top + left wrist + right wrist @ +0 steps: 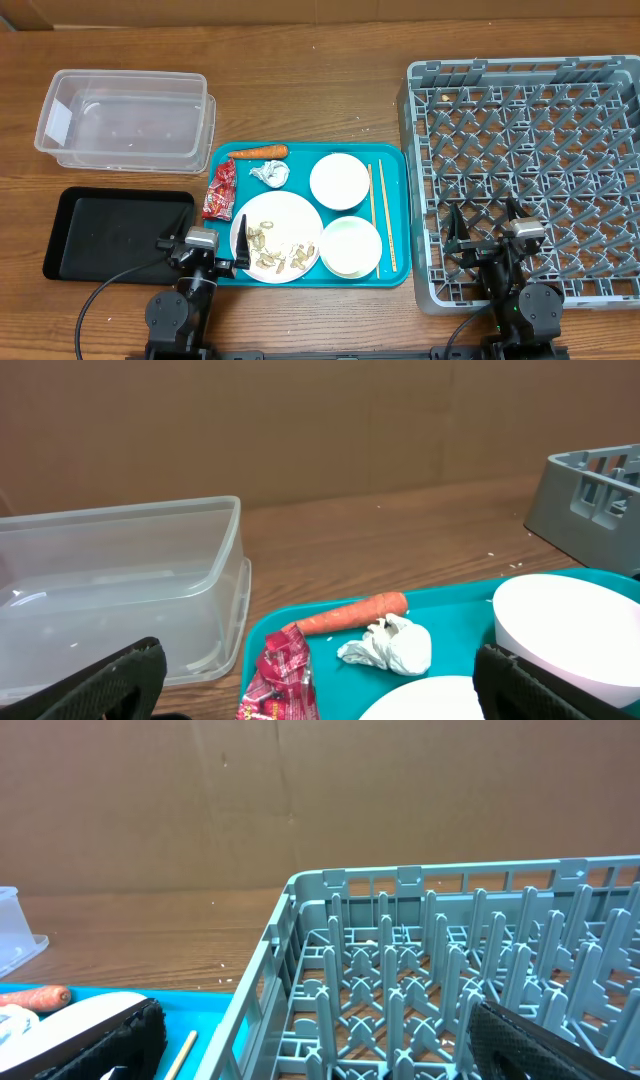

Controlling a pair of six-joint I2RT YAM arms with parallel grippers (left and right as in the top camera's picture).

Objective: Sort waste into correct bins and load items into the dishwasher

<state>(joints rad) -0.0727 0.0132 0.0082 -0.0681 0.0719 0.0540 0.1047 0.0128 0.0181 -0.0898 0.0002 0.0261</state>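
Left hand (203, 248) and right hand (485, 232) sat spread, empty, at lower edge. Central teal tray (300, 163) held carrot piece (262, 152), wrapper (220, 190), tissue (270, 173), plate (288, 215), bowls (340, 181), chopsticks (381, 215). Clear tub (125, 120) lay upper left, black tray (110, 232) lower left, dish rack (418, 200) right.

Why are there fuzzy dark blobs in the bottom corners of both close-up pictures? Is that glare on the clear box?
Left wrist view: those are fingers of the left hand, too close to focus; the carrot is sharp. Right wrist view: likewise fingers of the right hand, before a crisp dish rack. Overhead view: even light, a pale glare patch on the clear tub.
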